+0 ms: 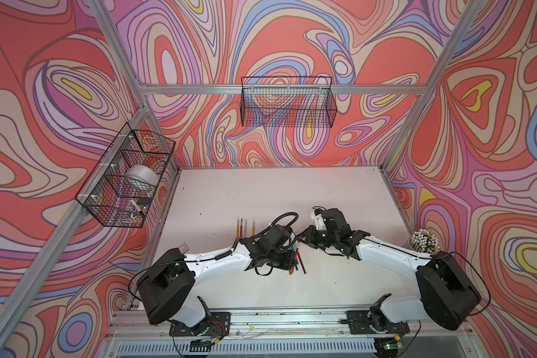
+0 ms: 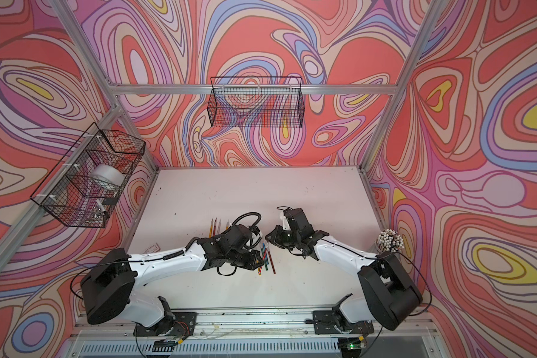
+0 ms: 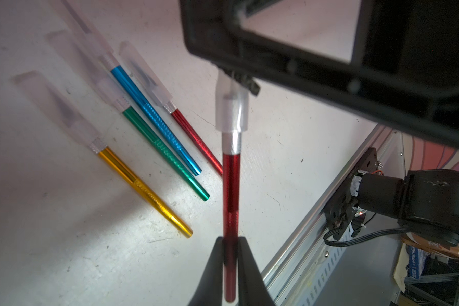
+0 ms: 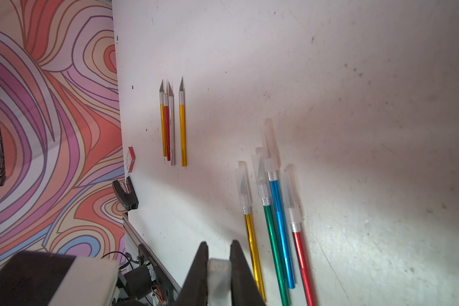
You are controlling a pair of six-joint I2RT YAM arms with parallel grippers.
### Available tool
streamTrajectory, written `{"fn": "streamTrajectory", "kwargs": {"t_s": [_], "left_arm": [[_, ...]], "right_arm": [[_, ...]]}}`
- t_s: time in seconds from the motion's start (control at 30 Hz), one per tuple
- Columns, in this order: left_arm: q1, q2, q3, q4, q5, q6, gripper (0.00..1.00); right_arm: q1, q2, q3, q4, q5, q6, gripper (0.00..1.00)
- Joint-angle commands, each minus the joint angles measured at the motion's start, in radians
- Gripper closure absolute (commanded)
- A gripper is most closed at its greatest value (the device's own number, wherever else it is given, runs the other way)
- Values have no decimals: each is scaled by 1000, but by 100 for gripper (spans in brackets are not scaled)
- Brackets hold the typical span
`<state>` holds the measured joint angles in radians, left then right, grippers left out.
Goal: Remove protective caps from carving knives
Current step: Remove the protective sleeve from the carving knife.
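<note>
My left gripper [image 3: 229,241] clamped on red knife [image 3: 231,185] handle: stiff, slick. My right gripper [image 4: 219,247] pinching cap [image 3: 232,111]: light, squashable.

Glossy metal knife [image 3: 231,190]; cap [image 3: 232,111] seemingly frosted plastic.

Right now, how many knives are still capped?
5. Gold knife, green knife, blue knife, red knife lie together on the table; second red knife in left pincer, right pincer on its cap. More may be hidden.
</note>
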<state>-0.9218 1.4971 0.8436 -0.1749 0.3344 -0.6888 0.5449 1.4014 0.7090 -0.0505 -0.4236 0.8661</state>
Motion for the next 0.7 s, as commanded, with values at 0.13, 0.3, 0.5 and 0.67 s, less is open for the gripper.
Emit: {"fn": "streamTrajectory", "kwargs": {"t_s": [0.13, 0.3, 0.5, 0.67], "left_arm": [[5, 0, -13, 59, 23, -14, 69], [5, 10, -9, 64, 30, -15, 76], [5, 12, -11, 53, 26, -11, 87], [4, 9, -18, 54, 26, 11, 94]], "right_arm": [[6, -23, 10, 22, -1, 4, 88], [6, -28, 4, 22, 2, 6, 88], [6, -36, -1, 27, 12, 14, 88], [6, -41, 2, 30, 32, 25, 88]]}}
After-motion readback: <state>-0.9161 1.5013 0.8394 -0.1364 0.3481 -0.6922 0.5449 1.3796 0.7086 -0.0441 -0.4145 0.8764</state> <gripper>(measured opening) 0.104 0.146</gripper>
